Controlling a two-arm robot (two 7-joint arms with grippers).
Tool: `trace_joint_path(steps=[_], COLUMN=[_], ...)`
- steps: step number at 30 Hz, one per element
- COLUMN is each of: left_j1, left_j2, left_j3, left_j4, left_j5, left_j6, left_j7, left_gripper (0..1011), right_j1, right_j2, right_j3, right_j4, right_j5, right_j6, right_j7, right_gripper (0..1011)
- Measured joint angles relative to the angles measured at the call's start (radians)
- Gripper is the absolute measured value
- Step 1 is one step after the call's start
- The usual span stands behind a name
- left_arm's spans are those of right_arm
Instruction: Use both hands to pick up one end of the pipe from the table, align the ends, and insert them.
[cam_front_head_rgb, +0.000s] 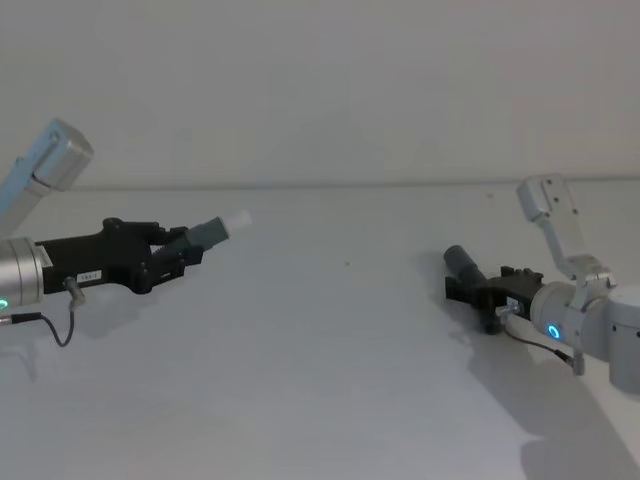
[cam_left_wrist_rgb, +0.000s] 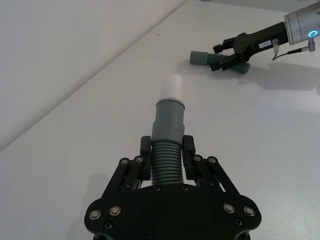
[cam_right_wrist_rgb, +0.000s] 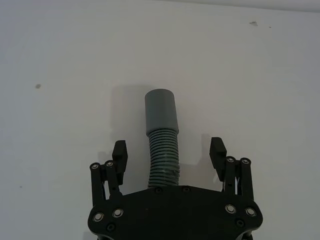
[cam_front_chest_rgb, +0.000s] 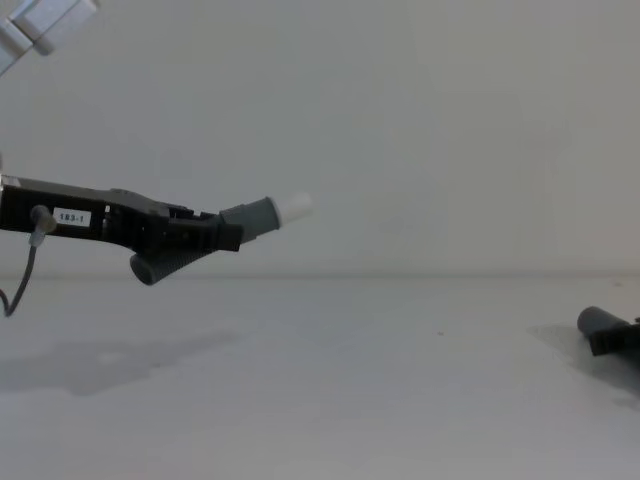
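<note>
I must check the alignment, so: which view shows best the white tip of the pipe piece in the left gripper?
The left wrist view: the white tip is large, at the end of the grey piece clamped in the left gripper. The head and chest views show it small, from the side.

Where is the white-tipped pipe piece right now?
Head view's left side: the white-tipped piece is clamped in the left pincer, held above the table.
</note>
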Motion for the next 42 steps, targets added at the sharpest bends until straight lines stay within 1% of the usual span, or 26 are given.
trace_joint_path(steps=[9,29,32,33,38,42], left_j1=[0.0,0.0,0.0,0.0,0.0,0.0], left_j2=[0.0,0.0,0.0,0.0,0.0,0.0], left_j3=[0.0,0.0,0.0,0.0,0.0,0.0], left_j4=[0.0,0.0,0.0,0.0,0.0,0.0], left_j5=[0.0,0.0,0.0,0.0,0.0,0.0], left_j6=[0.0,0.0,0.0,0.0,0.0,0.0], left_j7=[0.0,0.0,0.0,0.0,0.0,0.0], left_gripper=[331,331,331,331,331,331], right_j1=[0.011,0.019,0.02,0.02,0.02,0.02], right_j2=[0.003,-0.004,-0.005,-0.005,-0.006,-0.007], right_j3=[-0.004,0.003,0.004,0.004,0.006,0.006], right_j4=[0.02,0.032,0.032,0.032,0.033,0.033], right_j5=[-0.016,-0.025,-0.026,-0.026,-0.026,-0.027], right_j6=[-0.005,-0.001,0.0,0.0,0.001,0.002], right_j7=[0.007,0.022,0.024,0.024,0.025,0.025], right_gripper=[1001,1002,961,961,799,692])
